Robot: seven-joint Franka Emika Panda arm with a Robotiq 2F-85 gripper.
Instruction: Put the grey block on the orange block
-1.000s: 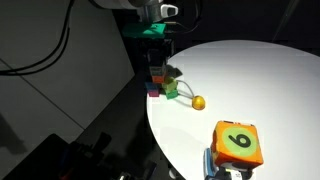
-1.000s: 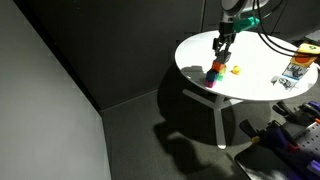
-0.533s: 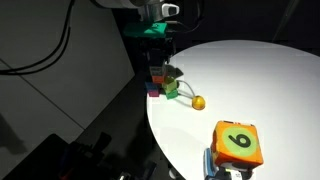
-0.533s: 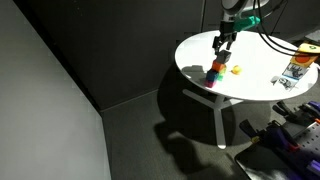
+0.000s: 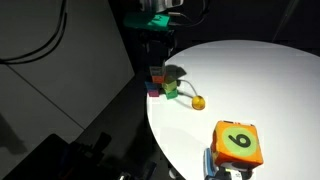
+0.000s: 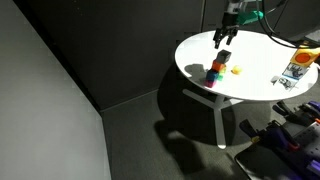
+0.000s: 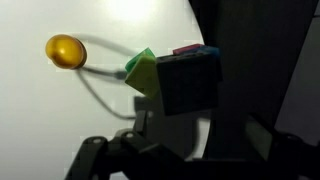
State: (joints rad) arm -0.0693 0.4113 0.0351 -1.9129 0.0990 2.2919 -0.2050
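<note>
While its jaws stand apart, the hand [image 6: 223, 40] hangs above the grey block [image 7: 188, 82].

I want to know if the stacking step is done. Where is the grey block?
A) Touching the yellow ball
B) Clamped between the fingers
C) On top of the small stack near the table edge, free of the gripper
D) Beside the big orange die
C: in an exterior view the grey block sits on the orange block, while the gripper hangs above it with a clear gap between them.
</note>
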